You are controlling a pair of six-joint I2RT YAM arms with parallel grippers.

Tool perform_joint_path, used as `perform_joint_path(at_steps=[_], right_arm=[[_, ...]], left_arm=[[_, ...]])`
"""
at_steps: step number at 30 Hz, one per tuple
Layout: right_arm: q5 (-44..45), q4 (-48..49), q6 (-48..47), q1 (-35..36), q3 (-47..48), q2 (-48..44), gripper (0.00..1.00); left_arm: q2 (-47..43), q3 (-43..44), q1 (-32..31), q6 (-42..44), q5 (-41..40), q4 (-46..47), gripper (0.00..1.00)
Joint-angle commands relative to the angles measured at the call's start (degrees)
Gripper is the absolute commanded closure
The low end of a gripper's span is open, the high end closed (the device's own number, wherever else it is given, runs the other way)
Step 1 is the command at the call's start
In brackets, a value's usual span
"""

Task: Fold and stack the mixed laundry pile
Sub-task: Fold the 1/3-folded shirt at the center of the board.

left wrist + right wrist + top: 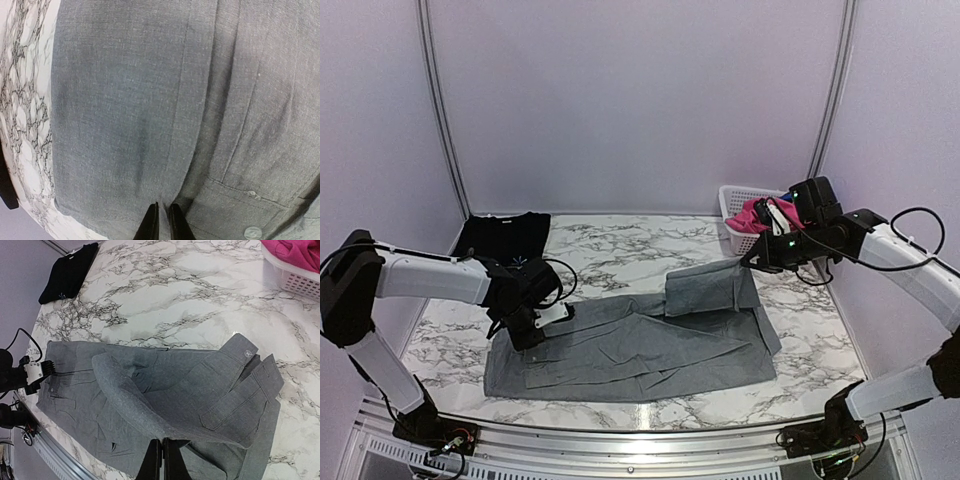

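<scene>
A grey shirt lies spread across the middle of the marble table point(610, 245), long axis 9 to 3 o'clock. The 3 o'clock end is folded back over the rest, sleeve cuff and its button showing in the right wrist view.

Left gripper point(162, 206) is down on the shirt's 9 o'clock end. Its fingers are nearly together with a fabric crease running into the thin gap; can't tell if cloth is actually pinched.

Right gripper point(752, 263) is at 2 o'clock of the shirt, fingers clenched on the edge of the folded-over part, which rises off the table toward it.

Black cloth point(505, 238) lies flat at the table's 10 o'clock corner, well apart from the shirt. White basket point(732, 195) sits at 2 o'clock, just behind the right gripper, with a bright pink piece point(752, 215) heaped inside.
</scene>
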Motion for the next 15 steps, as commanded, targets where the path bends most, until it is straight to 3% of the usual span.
perform_joint_path(at_steps=[1,3,15], right_arm=[[-0.44,0.16,-0.75,-0.88,2.98,0.6,1.0],[-0.51,0.08,-0.88,-1.06,3.54,0.61,1.0],[0.6,-3.62,-3.16,-1.28,10.92,0.71,1.0]], left_arm=[[1.1,2.06,0.27,1.1,-0.17,-1.06,0.94],[0.64,2.53,0.28,1.53,0.09,-1.14,1.0],[-8.18,3.8,2.41,4.04,-1.77,-4.88,1.0]])
